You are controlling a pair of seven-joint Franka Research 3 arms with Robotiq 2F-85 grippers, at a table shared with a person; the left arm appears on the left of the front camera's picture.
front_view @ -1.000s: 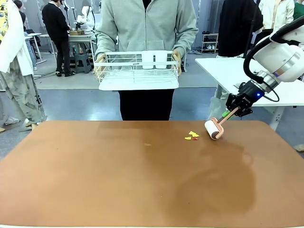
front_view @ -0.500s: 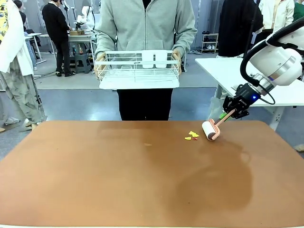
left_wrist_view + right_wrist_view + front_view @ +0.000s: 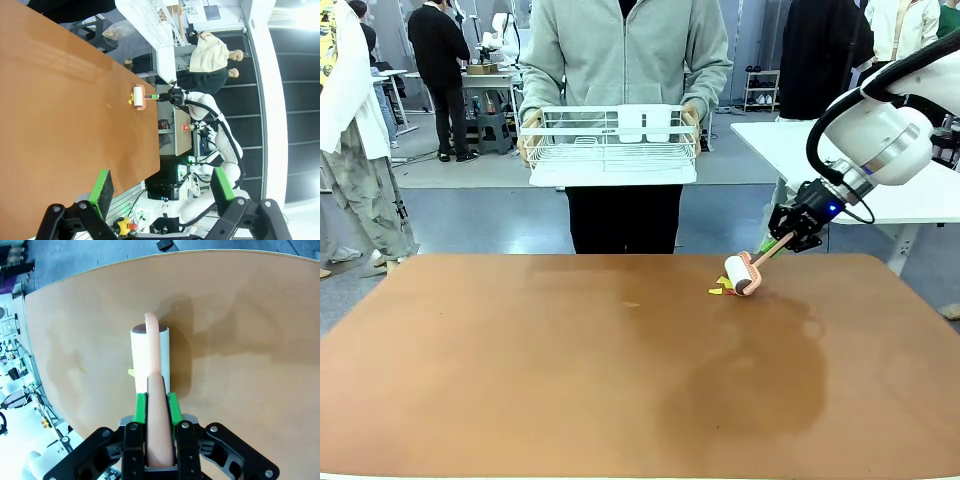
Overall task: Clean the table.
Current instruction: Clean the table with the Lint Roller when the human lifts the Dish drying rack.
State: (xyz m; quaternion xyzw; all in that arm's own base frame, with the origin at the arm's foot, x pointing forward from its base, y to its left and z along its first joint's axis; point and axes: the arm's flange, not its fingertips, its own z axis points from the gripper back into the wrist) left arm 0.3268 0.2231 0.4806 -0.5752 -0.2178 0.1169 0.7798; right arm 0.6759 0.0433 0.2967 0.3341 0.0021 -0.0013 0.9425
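The right gripper clamps the pink handle of the white-drum lint roller, whose drum meets small yellow and red scraps far right on the large reddish-brown table. The left gripper hangs agape, empty. Tilted too steeply, the drum's edge may shove the scraps aside rather than lift them.

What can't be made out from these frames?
Front view: the lint roller covers part of the paper scraps; their number is too small to count.
Right wrist view: the roller head, its handle gripped by the right end effector, hides whether it touches the table.
Left wrist view: the scraps are a tiny yellow speck beside the roller; their shapes are lost.
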